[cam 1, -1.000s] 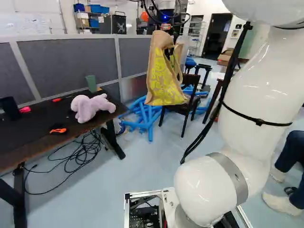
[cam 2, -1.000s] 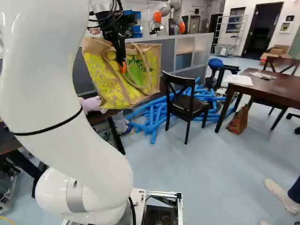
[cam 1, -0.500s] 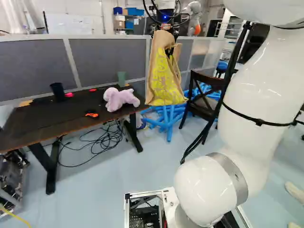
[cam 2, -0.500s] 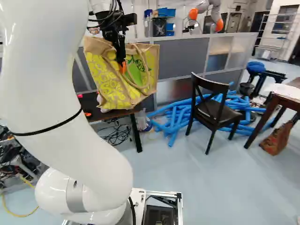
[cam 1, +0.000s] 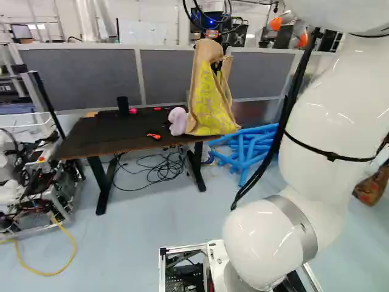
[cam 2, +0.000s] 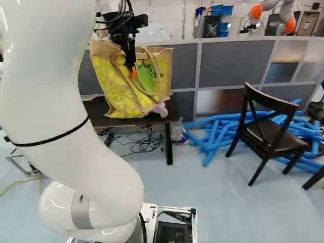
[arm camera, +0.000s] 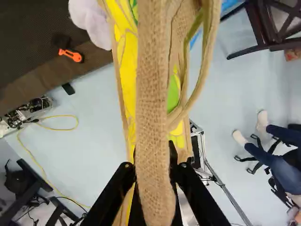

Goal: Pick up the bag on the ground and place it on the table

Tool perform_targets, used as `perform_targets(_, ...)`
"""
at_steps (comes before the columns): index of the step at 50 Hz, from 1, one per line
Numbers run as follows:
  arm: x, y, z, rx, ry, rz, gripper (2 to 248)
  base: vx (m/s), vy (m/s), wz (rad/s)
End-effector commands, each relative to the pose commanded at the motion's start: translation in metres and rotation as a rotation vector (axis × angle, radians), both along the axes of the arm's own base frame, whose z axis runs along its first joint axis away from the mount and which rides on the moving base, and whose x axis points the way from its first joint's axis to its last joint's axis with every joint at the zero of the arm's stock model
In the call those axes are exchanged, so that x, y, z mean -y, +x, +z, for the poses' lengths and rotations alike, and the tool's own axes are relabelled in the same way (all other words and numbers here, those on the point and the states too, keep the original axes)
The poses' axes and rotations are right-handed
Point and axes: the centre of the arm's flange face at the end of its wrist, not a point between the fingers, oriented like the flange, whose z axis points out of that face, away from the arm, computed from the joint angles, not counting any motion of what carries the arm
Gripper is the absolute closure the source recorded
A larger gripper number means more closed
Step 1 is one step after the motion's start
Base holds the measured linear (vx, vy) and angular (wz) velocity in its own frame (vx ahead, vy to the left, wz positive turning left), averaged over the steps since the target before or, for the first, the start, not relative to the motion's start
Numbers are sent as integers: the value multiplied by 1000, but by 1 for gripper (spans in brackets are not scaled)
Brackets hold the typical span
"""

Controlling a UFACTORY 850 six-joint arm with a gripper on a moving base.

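Bag (cam 2: 112,86) — aloft, near the table (cam 1: 103,135).

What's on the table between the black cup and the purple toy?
The left base view shows a pink item beside the cup, a red one farther along, and an orange tool nearer the front.

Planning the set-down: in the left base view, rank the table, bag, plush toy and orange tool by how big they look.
table
bag
plush toy, partly hidden
orange tool
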Motion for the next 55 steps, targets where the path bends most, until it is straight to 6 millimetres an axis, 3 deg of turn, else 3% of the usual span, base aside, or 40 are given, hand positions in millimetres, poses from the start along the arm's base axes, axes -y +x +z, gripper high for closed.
perform_targets(15,0,0,0,0,0,0,215,1,102,474)
perform_targets(55,0,0,0,0,0,0,215,-2,71,336)
